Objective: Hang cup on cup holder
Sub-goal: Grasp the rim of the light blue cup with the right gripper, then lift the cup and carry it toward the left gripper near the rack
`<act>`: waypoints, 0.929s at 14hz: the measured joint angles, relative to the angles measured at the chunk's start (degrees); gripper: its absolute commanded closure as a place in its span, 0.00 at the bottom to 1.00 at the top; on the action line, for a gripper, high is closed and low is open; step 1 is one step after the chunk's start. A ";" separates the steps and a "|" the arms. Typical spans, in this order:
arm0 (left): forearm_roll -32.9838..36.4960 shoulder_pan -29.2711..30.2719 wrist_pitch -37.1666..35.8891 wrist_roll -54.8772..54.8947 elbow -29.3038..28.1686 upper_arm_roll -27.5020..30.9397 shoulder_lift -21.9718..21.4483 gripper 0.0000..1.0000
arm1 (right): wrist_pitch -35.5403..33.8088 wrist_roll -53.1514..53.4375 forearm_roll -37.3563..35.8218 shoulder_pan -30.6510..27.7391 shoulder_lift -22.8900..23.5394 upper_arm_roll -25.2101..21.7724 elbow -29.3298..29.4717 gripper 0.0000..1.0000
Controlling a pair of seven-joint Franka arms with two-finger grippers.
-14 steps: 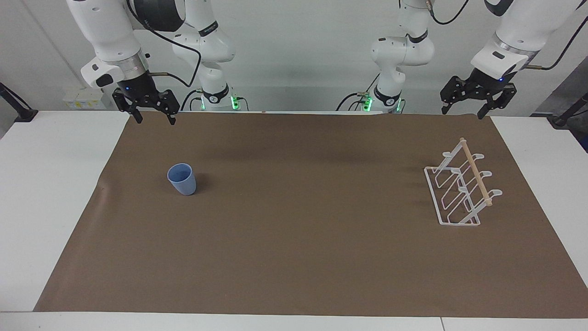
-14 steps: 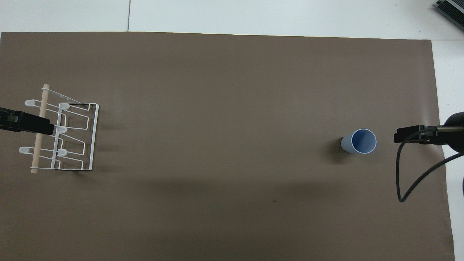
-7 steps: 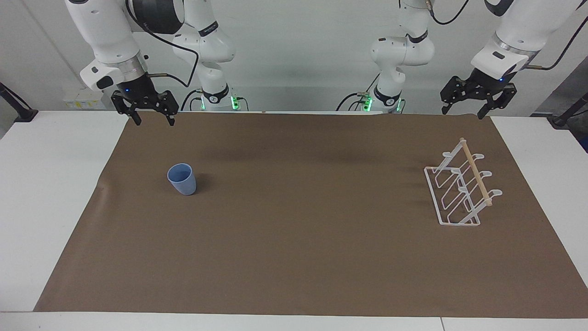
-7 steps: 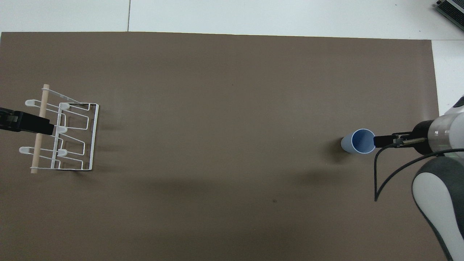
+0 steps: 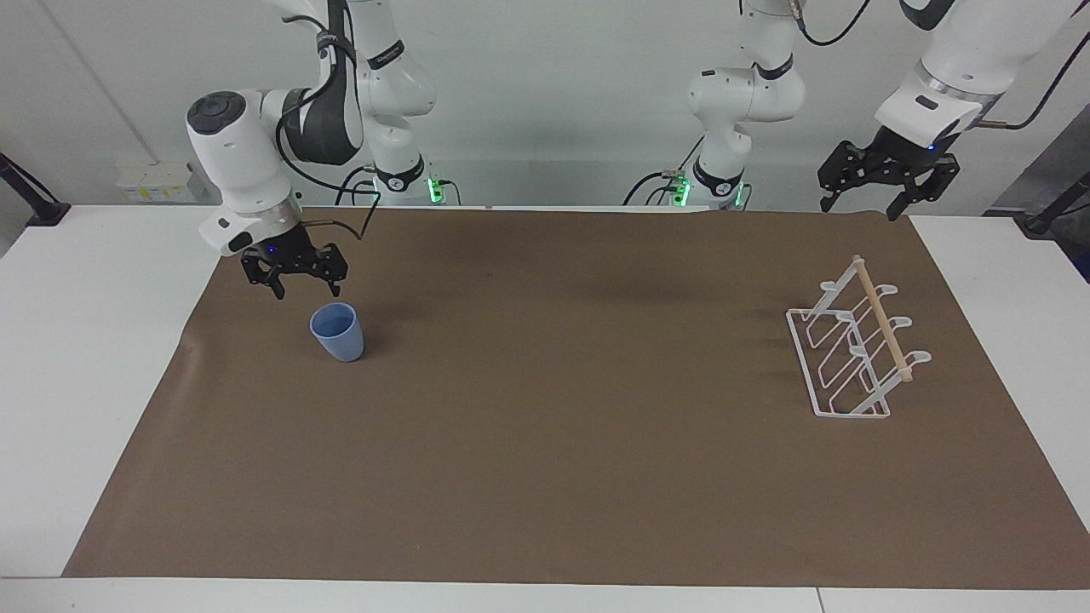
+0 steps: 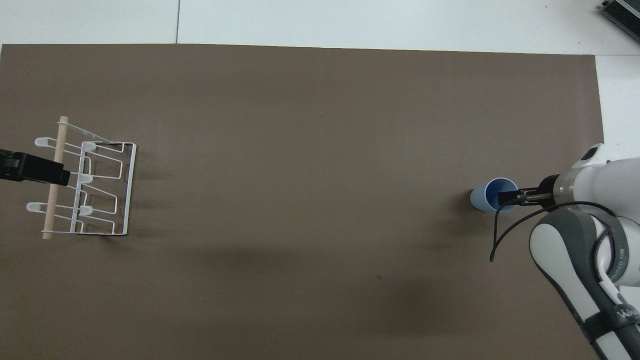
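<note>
Blue plastic, the cup (image 5: 337, 331) stands upright on the worktop toward my right arm's end, and my right tool (image 5: 306, 289), fingers apart, has just dropped close above its rim, ready to grasp.

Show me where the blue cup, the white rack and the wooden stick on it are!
cup (image 5: 338, 334), facing view, on its outer wall.
cup holder (image 5: 802, 351), facing view, on its white wire base frame.
wooden dowel (image 5: 882, 331), facing view, on the middle of the stick.
</note>
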 measured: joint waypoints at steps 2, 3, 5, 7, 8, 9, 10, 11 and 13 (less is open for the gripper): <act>0.00 0.04 0.00 0.00 -0.01 0.22 0.00 0.00 | 4.54 -1.33 0.00 -0.76 2.70 -0.03 -1.64 0.00; 0.00 0.07 0.00 0.00 -0.01 0.28 0.00 0.00 | 5.98 -1.49 0.00 -1.08 3.86 -0.02 -1.93 0.00; 0.00 0.09 0.00 0.00 -0.01 0.33 0.00 0.00 | 8.34 -1.60 0.00 -2.02 5.73 -0.05 -2.08 0.00; 0.00 0.09 0.00 0.00 -0.01 0.33 0.00 0.00 | 9.39 -1.63 0.00 -2.66 6.70 -0.07 -2.08 0.53; 0.00 0.09 0.00 0.00 -0.01 0.33 0.00 0.00 | 9.54 -1.64 0.00 -2.76 6.87 -0.07 -2.07 0.79; 0.00 0.09 0.00 0.00 -0.01 0.33 0.00 0.00 | 9.54 -1.64 0.00 -2.75 6.88 -0.04 -2.05 0.97; 0.00 0.09 0.00 -0.01 -0.01 0.33 0.00 0.00 | 9.53 -1.64 0.00 -2.73 6.88 0.03 -1.95 1.00; 0.00 0.09 0.00 -0.01 -0.02 0.33 0.00 0.00 | 9.18 -1.64 0.00 -2.69 6.87 0.17 -1.58 1.00; 0.00 0.10 0.00 -0.01 -0.02 0.33 0.00 0.00 | 4.11 -1.32 0.02 -2.22 6.53 0.76 1.83 1.00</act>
